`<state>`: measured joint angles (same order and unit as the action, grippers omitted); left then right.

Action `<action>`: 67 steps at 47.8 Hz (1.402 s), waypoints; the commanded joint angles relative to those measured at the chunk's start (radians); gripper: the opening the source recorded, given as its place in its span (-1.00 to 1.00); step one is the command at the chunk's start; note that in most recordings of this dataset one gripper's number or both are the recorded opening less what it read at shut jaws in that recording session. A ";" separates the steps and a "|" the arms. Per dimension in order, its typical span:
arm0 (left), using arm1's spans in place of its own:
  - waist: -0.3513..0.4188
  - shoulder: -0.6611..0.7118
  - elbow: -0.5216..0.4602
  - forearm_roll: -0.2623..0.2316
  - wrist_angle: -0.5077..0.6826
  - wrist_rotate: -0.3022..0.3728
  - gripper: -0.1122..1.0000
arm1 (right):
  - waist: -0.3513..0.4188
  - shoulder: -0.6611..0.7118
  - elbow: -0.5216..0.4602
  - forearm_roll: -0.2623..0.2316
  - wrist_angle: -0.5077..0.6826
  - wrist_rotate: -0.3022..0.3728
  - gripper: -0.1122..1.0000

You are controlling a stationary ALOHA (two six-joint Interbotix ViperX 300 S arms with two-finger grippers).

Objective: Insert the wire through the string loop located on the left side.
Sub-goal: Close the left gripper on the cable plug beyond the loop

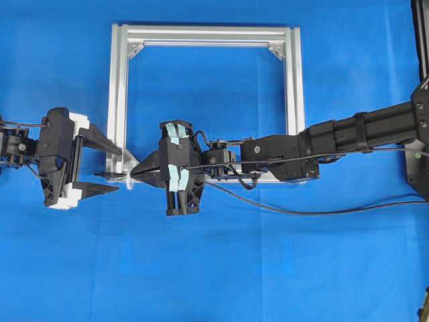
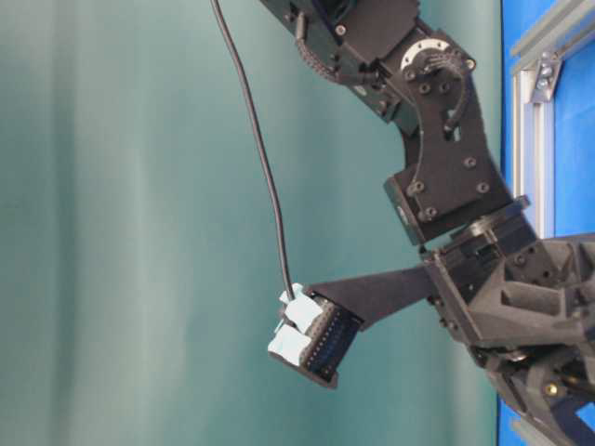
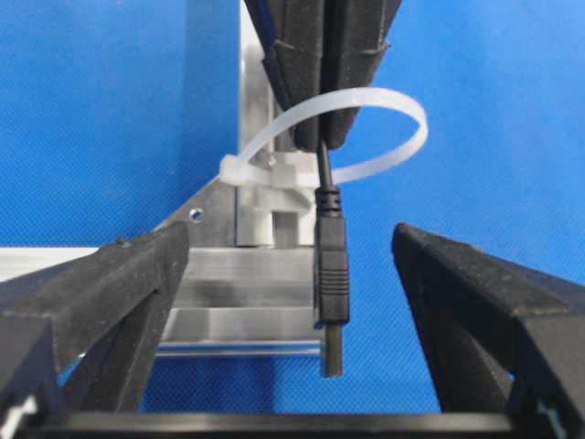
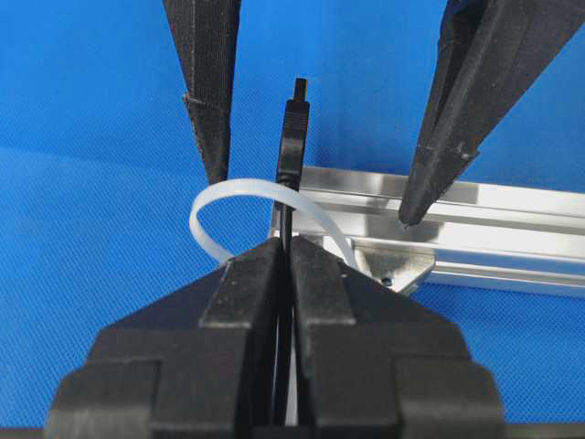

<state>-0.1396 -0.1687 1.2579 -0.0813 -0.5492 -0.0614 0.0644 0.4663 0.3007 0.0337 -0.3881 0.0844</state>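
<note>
The white string loop (image 3: 379, 110) is tied to the lower left corner of the silver frame (image 1: 292, 80). My right gripper (image 4: 285, 254) is shut on the black wire (image 1: 301, 212) just behind its plug, with the fingertips at the loop (image 4: 233, 194). The plug (image 3: 332, 274) sticks out through the loop, silvery tip first. It hangs between the fingers of my open left gripper (image 3: 292, 302) and touches neither finger. From overhead, the left gripper (image 1: 112, 166) faces the right gripper (image 1: 136, 172) across the frame's corner.
The frame lies flat on the blue table cover (image 1: 214, 268). The slack wire (image 2: 260, 158) trails from the right gripper along the right arm (image 1: 348, 137) and over the cover to the right edge. A grey corner bracket (image 4: 393, 265) sits beside the loop.
</note>
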 commanded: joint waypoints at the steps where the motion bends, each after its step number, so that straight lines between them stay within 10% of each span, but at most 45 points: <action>1: -0.002 -0.014 -0.008 0.003 -0.005 0.002 0.77 | -0.002 -0.020 -0.009 -0.002 -0.005 0.002 -0.79; 23: -0.015 -0.015 -0.011 0.003 0.009 0.003 0.64 | -0.002 -0.020 -0.009 -0.002 -0.003 0.002 -0.79; 37: -0.018 -0.025 -0.018 0.003 0.021 0.008 -0.67 | -0.002 -0.020 -0.008 -0.002 0.003 0.002 -0.79; 60: -0.020 -0.025 -0.018 0.003 0.023 0.008 -0.66 | -0.002 -0.020 -0.009 -0.002 0.015 -0.002 -0.78; 67: -0.018 -0.025 -0.018 0.003 0.021 0.008 -0.66 | -0.002 -0.020 -0.009 0.003 0.012 0.005 -0.32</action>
<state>-0.1565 -0.1779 1.2517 -0.0798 -0.5216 -0.0537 0.0614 0.4663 0.3007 0.0337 -0.3712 0.0859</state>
